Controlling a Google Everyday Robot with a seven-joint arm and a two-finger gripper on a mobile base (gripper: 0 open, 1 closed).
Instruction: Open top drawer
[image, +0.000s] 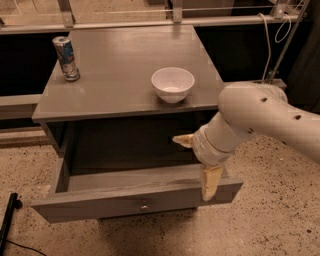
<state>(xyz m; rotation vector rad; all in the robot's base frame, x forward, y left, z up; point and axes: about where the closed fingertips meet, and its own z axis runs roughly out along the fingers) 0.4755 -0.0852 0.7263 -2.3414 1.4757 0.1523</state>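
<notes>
You are looking at a grey cabinet (125, 90) on a speckled floor (280, 220). Its top drawer (125, 197) is drawn well out toward the near side. The plain front hangs clear of the cabinet body, and the shallow grey box behind it is open to view. A small round metal knob (144, 206) sits at the centre of that front.

Your gripper (192, 169) is at the right end of the drawer, reaching in from the right on a thick white arm (270, 117). Its two tan fingers (210, 181) stand wide apart. One points down and lies across the top edge and face of the drawer front near its right corner. The other points left, above the inside of the box and below the cabinet top. You cannot tell whether the down-pointing finger is pressing on the front panel or only lies in front of it. Nothing is clamped between the two.

On the cabinet top, a white bowl (172, 84) sits toward the near right, just beyond the arm. A drinks can (66, 57) stands upright near the left edge, about midway back, well apart from the bowl. A white cable (264, 42) hangs at the far right, and a black object (9, 215) lies on the floor at the near left.
</notes>
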